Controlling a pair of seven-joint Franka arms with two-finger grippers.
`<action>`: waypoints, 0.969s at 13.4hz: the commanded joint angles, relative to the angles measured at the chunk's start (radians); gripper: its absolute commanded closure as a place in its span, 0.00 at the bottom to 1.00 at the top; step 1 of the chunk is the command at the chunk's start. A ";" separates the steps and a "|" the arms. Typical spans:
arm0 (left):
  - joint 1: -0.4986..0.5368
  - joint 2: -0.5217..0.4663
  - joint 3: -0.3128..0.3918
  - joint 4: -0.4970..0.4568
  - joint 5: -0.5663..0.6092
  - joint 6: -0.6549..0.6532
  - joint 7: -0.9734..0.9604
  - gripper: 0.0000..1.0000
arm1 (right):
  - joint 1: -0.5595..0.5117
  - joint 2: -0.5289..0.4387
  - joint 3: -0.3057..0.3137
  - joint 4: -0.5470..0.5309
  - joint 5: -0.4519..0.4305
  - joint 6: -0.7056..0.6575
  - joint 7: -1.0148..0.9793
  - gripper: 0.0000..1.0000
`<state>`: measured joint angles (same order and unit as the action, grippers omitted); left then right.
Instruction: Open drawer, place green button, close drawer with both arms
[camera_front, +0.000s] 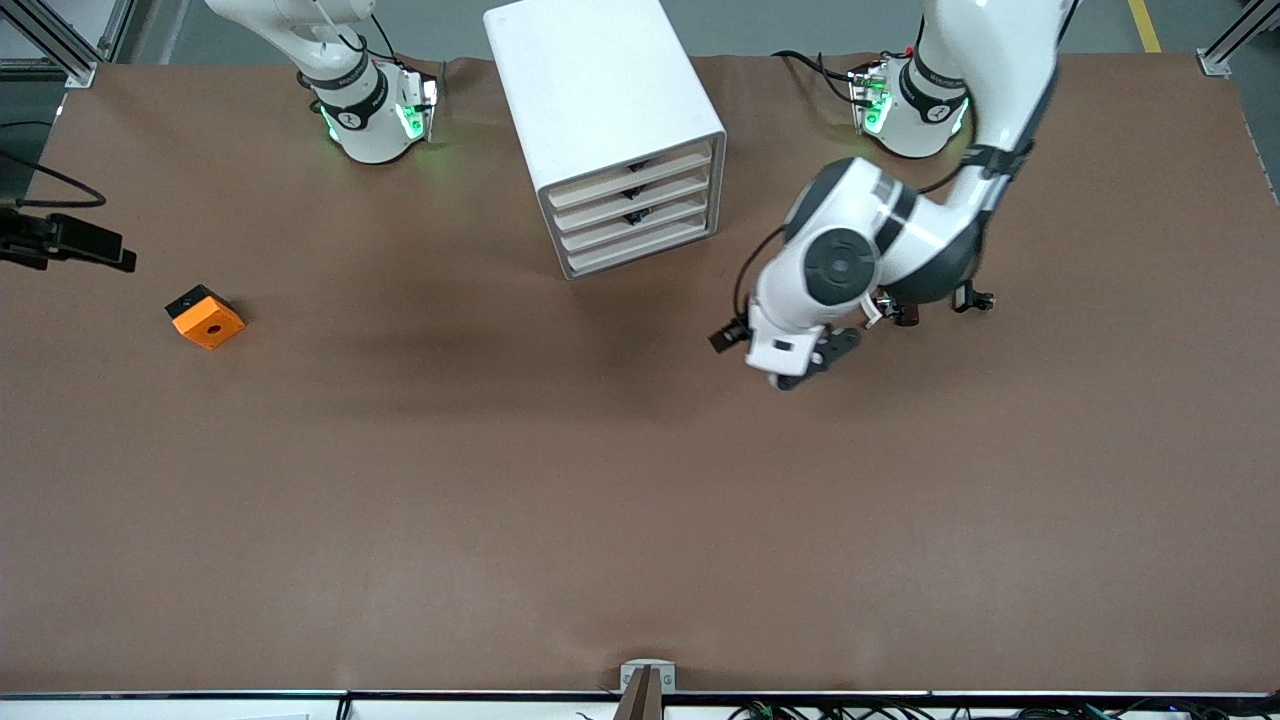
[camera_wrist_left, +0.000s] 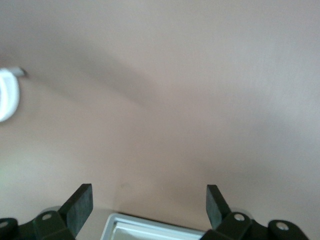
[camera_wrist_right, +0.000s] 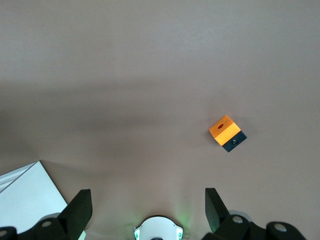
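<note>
one boxy white cabinet (camera_front: 600, 110) with four beige-fronted drawers; one orange square block (camera_front: 206, 317); both grippers (camera_wrist_left: 149, 202) (camera_wrist_right: 148, 202) with jaws wide, empty.

An orange square block (camera_front: 205, 318) with a round hole in its top face and a black side sits alone on the brown table (camera_front: 500, 480), at mid-left of the front frame; in the right wrist frame it lies right of centre (camera_wrist_right: 227, 133). A black device (camera_front: 65, 242) with a cable juts in at the left edge of the front frame. Small black parts (camera_front: 972, 299) lie on the table right of centre; a grey bracket (camera_front: 647, 678) sits at bottom centre.
</note>
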<state>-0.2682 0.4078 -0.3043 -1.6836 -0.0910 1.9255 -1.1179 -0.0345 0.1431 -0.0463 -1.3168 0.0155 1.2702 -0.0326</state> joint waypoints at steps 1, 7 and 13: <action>0.101 -0.052 -0.006 0.028 0.022 -0.063 0.050 0.00 | -0.005 -0.059 0.002 -0.008 0.006 -0.025 -0.006 0.00; 0.341 -0.195 -0.015 0.080 0.191 -0.140 0.286 0.00 | -0.005 -0.076 -0.003 -0.031 0.004 -0.017 -0.013 0.00; 0.490 -0.234 -0.006 0.193 0.192 -0.287 0.695 0.00 | -0.007 -0.231 -0.007 -0.269 0.006 0.129 -0.010 0.00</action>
<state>0.1804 0.2018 -0.2980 -1.5023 0.0846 1.6645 -0.5173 -0.0388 -0.0041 -0.0528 -1.4955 0.0155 1.3651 -0.0342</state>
